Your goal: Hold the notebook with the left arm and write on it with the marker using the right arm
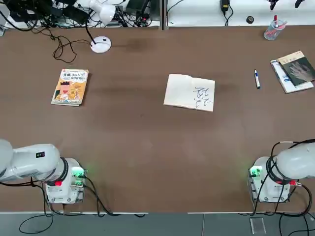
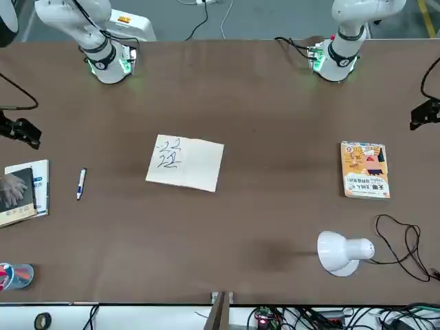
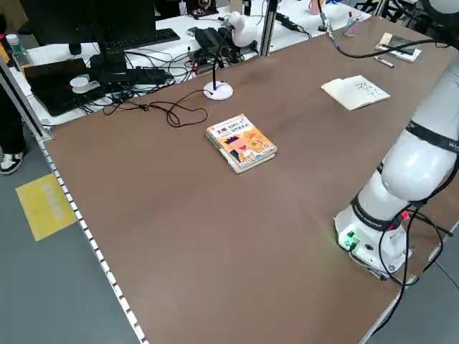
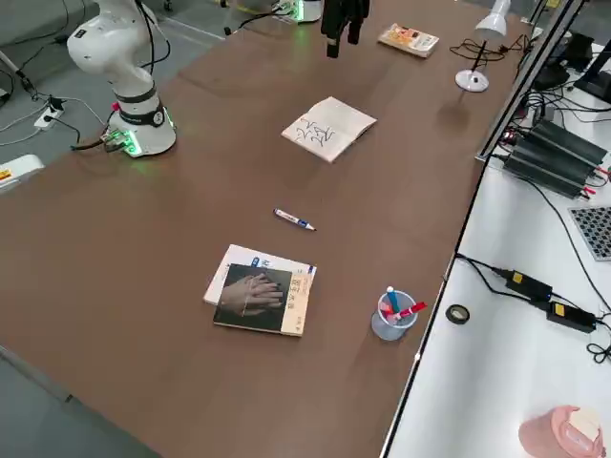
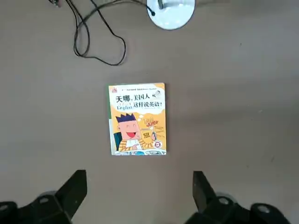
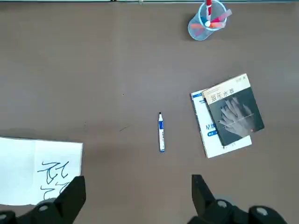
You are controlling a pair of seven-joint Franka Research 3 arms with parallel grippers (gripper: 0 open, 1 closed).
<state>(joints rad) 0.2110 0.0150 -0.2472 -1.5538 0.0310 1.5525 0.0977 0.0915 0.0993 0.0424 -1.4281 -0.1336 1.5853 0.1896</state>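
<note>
We see the notebook lying open and flat near the middle of the matte brown table, its cream pages marked with dark blue scribbles on one side. The slim white marker with its dark blue cap lies well apart from it, near the dark-covered book stacked on another book. Our right gripper hangs released above the table, black fingers spread wide, holding nothing. Our left gripper is likewise spread and empty over the glossy orange-yellow illustrated book, near the white lamp's round base.
</note>
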